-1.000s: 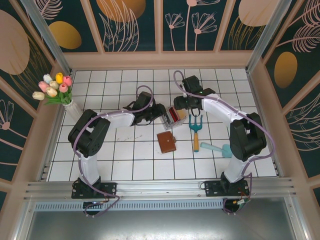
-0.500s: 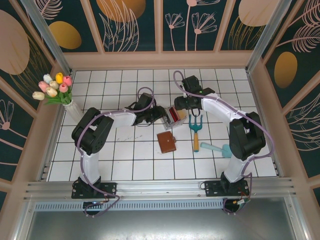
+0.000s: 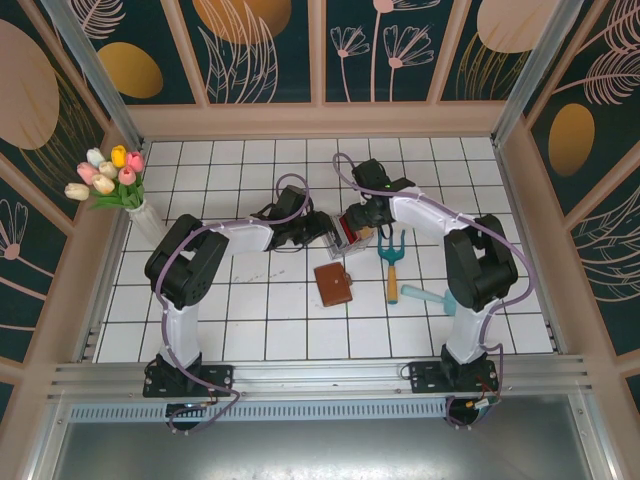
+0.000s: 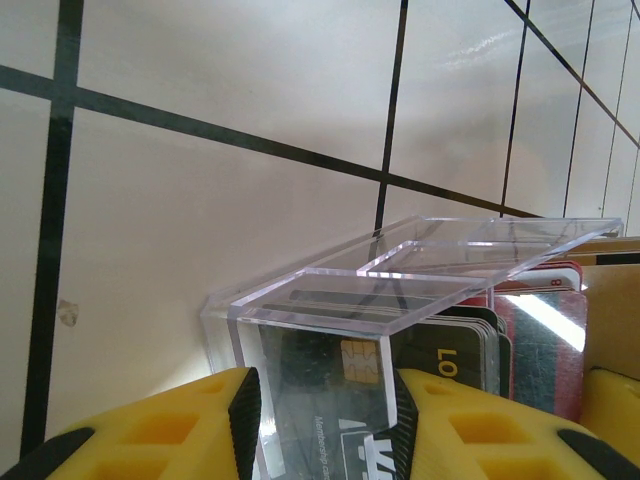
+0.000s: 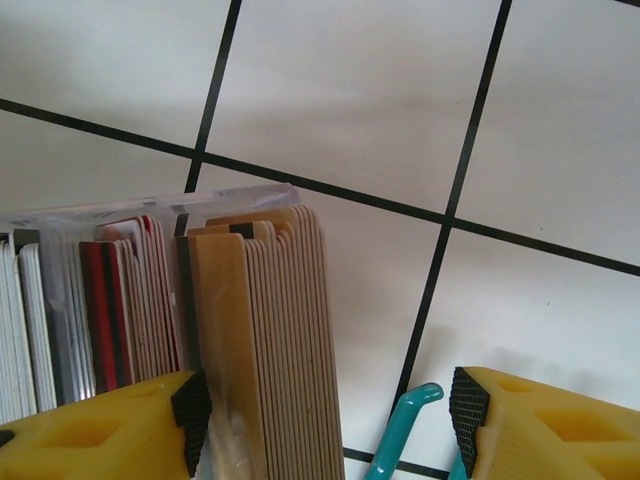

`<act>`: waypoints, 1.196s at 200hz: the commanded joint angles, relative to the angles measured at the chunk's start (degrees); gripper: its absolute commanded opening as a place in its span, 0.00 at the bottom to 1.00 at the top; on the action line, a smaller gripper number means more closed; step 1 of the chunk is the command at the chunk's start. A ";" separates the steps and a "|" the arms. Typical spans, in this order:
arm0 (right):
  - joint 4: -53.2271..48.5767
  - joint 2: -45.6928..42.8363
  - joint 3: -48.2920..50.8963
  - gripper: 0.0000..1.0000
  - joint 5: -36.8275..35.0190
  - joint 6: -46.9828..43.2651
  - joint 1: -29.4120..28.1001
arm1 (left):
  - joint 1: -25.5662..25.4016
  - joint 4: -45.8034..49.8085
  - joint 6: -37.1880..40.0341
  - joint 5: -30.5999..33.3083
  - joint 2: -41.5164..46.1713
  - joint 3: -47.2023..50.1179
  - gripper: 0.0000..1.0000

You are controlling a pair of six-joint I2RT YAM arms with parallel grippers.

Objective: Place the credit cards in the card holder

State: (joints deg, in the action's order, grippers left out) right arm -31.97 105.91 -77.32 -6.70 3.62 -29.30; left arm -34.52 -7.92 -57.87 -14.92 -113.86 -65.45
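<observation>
We log the left fingers (image 4: 320,425) clamped on the clear plastic box (image 3: 340,238), mid-frame. The right fingers (image 5: 328,405) are apart, astride the upright tan plastic credit cards (image 5: 270,350). The brown leather card holder (image 3: 333,284) lies just below.

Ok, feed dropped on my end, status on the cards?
Left gripper clamped on clear box. Right gripper open, astride tan cards in box. Card holder apart, nearer bases. Teal fork close beside right gripper.

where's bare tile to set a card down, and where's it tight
Free: the far rows along the back wall, and the near-left tiles between the left arm and the card holder. Crowded: around the clear box, garden fork and mallet.
</observation>
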 commanded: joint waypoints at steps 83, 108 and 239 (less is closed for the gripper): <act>-2.94 -1.27 -2.42 0.60 -6.93 -1.51 -1.01 | -0.29 3.36 1.00 1.90 -1.33 1.38 0.41; -3.05 -1.66 -2.42 0.56 -7.01 -1.57 -1.11 | -0.33 3.35 1.00 1.87 -1.36 1.29 0.41; -4.08 -1.70 -3.80 0.38 -5.46 -2.01 -1.73 | -0.28 3.61 1.09 1.64 -1.53 1.10 0.41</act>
State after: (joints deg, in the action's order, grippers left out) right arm -33.93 105.93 -79.77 -11.60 1.91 -31.11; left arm -34.52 -7.92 -57.87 -14.50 -113.86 -65.45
